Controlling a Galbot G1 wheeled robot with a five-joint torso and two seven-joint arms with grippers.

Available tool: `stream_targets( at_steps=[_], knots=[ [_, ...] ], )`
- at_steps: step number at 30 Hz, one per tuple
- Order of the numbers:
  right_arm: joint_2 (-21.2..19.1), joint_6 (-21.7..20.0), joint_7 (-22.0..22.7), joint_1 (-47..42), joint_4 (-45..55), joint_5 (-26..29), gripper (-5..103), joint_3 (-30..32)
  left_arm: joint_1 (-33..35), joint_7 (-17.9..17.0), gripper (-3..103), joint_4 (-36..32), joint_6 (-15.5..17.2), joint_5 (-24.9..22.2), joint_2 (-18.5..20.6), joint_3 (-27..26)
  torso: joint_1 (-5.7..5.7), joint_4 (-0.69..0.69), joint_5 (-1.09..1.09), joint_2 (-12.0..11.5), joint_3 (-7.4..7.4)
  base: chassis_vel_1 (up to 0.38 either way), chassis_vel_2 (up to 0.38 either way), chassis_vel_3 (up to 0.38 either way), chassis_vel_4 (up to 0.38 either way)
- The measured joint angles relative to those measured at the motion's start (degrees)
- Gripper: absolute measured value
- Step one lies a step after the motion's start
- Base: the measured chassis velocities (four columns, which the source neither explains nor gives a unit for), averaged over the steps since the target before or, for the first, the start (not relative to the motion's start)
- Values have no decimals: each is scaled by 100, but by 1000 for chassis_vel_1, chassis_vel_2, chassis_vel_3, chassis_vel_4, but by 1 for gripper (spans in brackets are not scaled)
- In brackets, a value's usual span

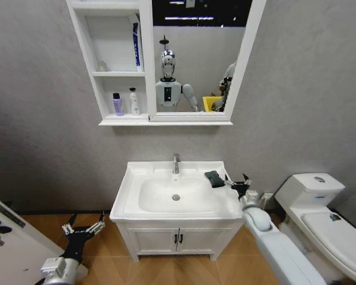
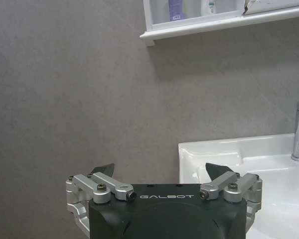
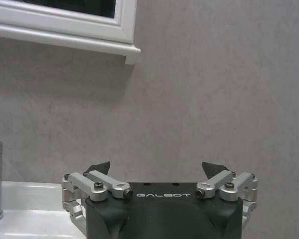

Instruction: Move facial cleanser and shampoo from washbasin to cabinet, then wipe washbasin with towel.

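Observation:
The white washbasin [image 1: 130, 196] has a chrome faucet [image 1: 176, 163], and a small dark towel [image 1: 214, 178] lies on its right rim. My right gripper [image 1: 236, 180] hovers open just right of the towel, not touching it; its empty fingers [image 3: 99, 167] face the wall. On the cabinet's [image 1: 122, 73] lower shelf stand a purple bottle [image 1: 117, 104] and a white bottle [image 1: 134, 102], and a blue-white tube [image 1: 136, 46] leans on the upper shelf. I cannot tell which is the shampoo or the facial cleanser. My left gripper [image 1: 83, 227] hangs open low, left of the vanity.
A white toilet [image 1: 320, 214] stands close on the right, beside my right arm. Under the basin is a two-door vanity [image 1: 178, 239] with black handles. A white surface [image 1: 6, 237] juts in at the lower left. The mirror [image 1: 196, 59] reflects the robot.

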Motion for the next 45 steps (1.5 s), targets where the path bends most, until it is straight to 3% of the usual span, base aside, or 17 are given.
stream_targets(
  at_steps=[2,3,5,6,8,13,24,45],
  knots=[
    [358,241,-153,-904,704,-195,100,557,0,0,100,0,0,0,0,0,-1,-2,-6,1,-1,0,0,0,0],
    [358,241,-153,-904,704,-195,100,557,0,0,100,0,0,0,0,0,-1,-2,-6,1,-1,0,0,0,0],
    [851,658,-359,-1780,1153,-444,100,1124,1,-1,100,0,0,0,-1,-1,-1,1,1,0,0,0,0,0,0],
    [851,658,-359,-1780,1153,-444,100,1124,1,-1,100,0,0,0,-1,-1,-1,1,1,0,0,0,0,0,0],
    [1218,982,-432,-2585,1527,-480,100,1430,0,0,100,0,0,0,0,0,-1,-3,-4,1,-1,0,0,0,0],
    [1591,1268,-438,-3228,1874,-564,100,1318,0,0,100,0,0,0,0,0,0,3,-2,1,0,0,0,0,0],
    [1795,1036,-278,-3405,2184,-615,100,1044,0,0,100,0,0,0,0,0,1,1,-2,-1,1,0,0,0,0],
    [1784,1001,-288,-3337,2144,-639,100,993,0,0,100,-1,0,0,0,0,2,1,-2,-2,1,0,0,0,0]
  ],
)
